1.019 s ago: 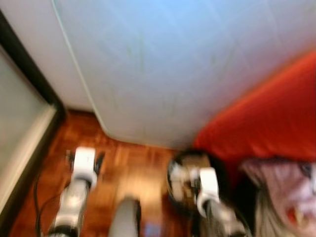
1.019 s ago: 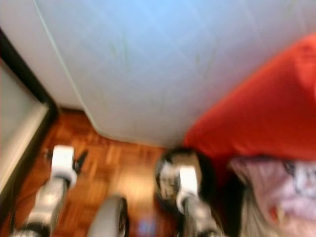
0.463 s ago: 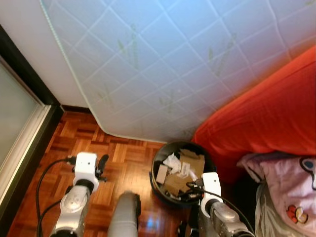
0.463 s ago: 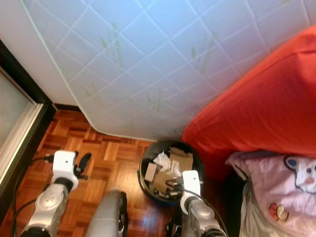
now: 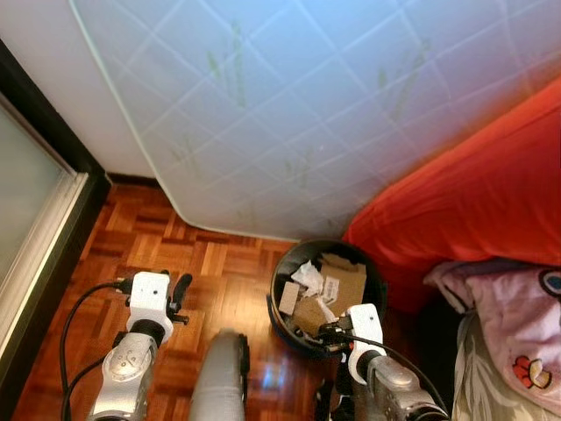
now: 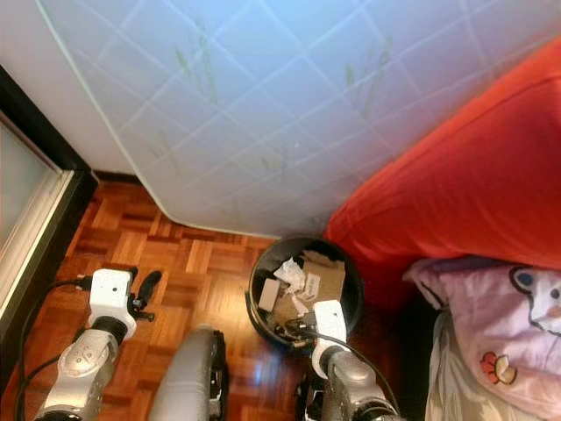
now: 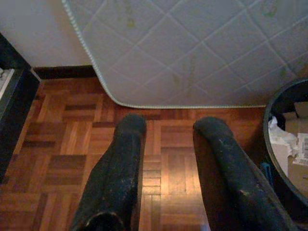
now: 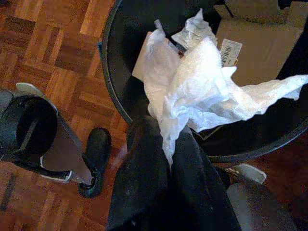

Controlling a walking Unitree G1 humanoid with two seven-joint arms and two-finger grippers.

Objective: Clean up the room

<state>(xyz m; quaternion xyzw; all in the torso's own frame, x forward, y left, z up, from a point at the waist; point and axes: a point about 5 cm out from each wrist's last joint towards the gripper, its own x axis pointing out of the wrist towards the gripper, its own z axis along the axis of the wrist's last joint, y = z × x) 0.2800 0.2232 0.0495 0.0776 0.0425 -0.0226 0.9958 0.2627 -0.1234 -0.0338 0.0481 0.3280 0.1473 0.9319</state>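
Over the near rim of the bin [image 8: 115, 96], my right tool [image 8: 166, 139] is clenched on a crumpled white wrapper [image 8: 202, 91], its two black fingers [image 8: 144, 163] pinched together with the plastic flaring out above the bin's mouth. Down inside the bin I can see cardboard [image 5: 344, 279] and scraps of paper [image 5: 308, 275]. That bin sits on the parquet floor [image 5: 219, 272], tucked against the red bed cover [image 5: 473, 202] on the right and just in front of the quilted mattress [image 5: 298, 105] leaning at the far wall. My left tool [image 7: 166, 139] hangs released over bare floor to the left, fingers [image 7: 122, 159] well apart, nothing between them. Far left, a dark door frame [image 5: 53, 149]. Near right, a pink pillow [image 5: 517, 324].
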